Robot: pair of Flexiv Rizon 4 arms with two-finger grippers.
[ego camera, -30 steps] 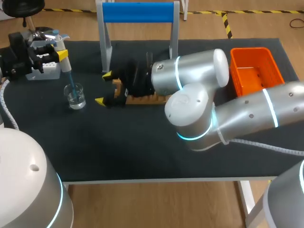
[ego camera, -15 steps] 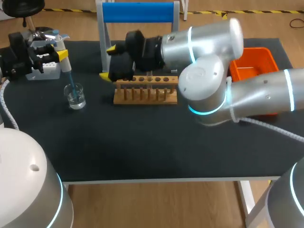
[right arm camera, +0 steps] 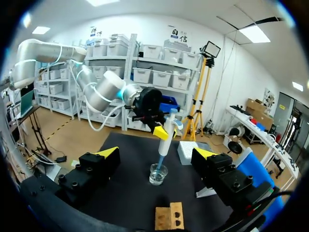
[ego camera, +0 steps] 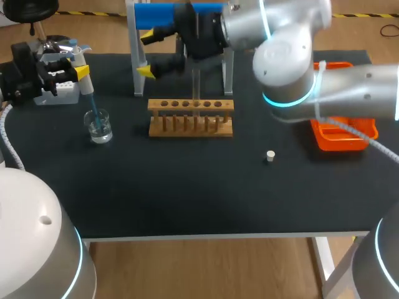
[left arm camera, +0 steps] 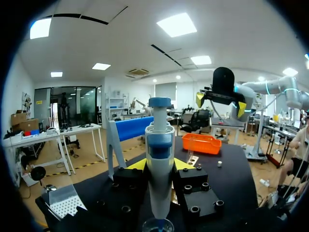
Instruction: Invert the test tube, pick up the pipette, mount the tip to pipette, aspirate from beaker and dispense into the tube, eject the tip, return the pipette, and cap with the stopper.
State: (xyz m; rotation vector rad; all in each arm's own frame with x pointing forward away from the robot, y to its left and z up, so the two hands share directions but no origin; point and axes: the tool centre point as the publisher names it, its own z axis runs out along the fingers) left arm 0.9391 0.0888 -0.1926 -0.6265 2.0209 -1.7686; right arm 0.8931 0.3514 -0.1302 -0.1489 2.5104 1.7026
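Risking a knock on the blue stand (ego camera: 181, 15) with the right arm (ego camera: 293, 56), looming across the upper middle of the frame, if swinging down carelessly. Showing the right gripper (ego camera: 149, 54) released, yellow fingers spread wide, grasping nothing, hanging above the wooden rack (ego camera: 190, 117). Risking tipping that rack or snapping the test tube (ego camera: 196, 87), seemingly standing upright in it at centre, on any low sideways pass. Clenching the pipette (ego camera: 86, 86) in the left gripper (ego camera: 78, 65) at upper left, tip dipping into the beaker (ego camera: 100, 128). Risking dragging the beaker over if lifting at a slant, pulling air if drawing too shallow, dripping across the table (ego camera: 187, 187) on the carry. Probably worrying most about missing the narrow tube mouth when dispensing.

Containers: noting the orange basket (ego camera: 343, 146) at right middle, partly hidden by the arm, looking empty where visible. Counting only that one tube in the rack, other holes open. Seeing a little clear liquid in the beaker. Not managing to tell any contents in the tube. Spotting the stopper (ego camera: 270, 156) lying loose right of centre, well apart from the rack, possibly rolling if bumped.
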